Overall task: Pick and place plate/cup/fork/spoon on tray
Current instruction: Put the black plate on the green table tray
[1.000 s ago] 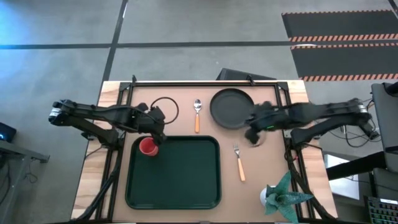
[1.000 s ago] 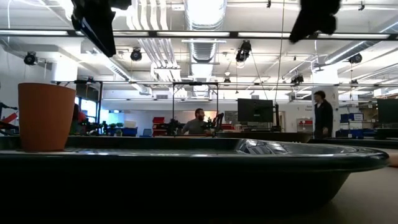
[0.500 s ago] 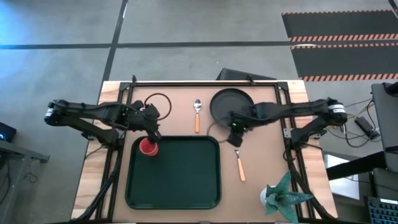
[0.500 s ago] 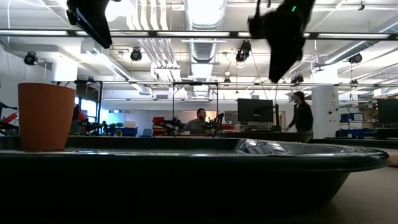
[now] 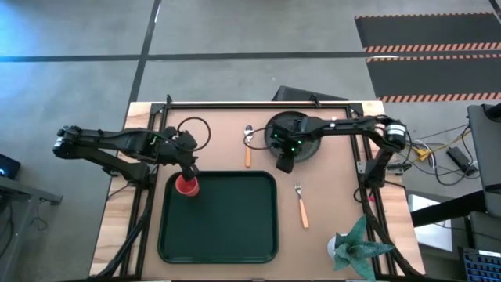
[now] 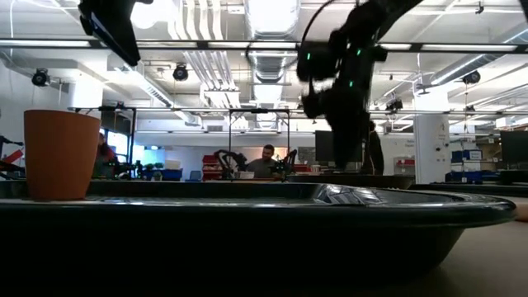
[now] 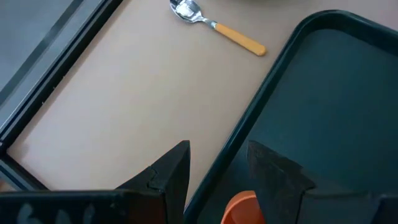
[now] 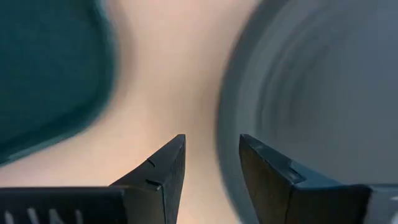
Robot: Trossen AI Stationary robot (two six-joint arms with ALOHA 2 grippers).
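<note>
— Tabletop [image 5: 211, 157], wood: tray [image 5: 227, 227] lower centre, cup [image 5: 186, 185] already in its upper-left corner. Left gripper [image 5: 188, 159] parted just above the cup, holding nothing.

— And the right gripper [image 5: 283, 163]?

— Centre frame, fingers spread and empty, at the plate's [image 5: 291, 135] lower-left rim. Spoon [image 5: 248, 144] left of the plate, fork [image 5: 300, 204] right of the tray.

— Risk?

— Likely a shallow bite on the rim; the plate could slip or tilt.

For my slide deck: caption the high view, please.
Cup on tray; open right gripper beside plate.
</note>
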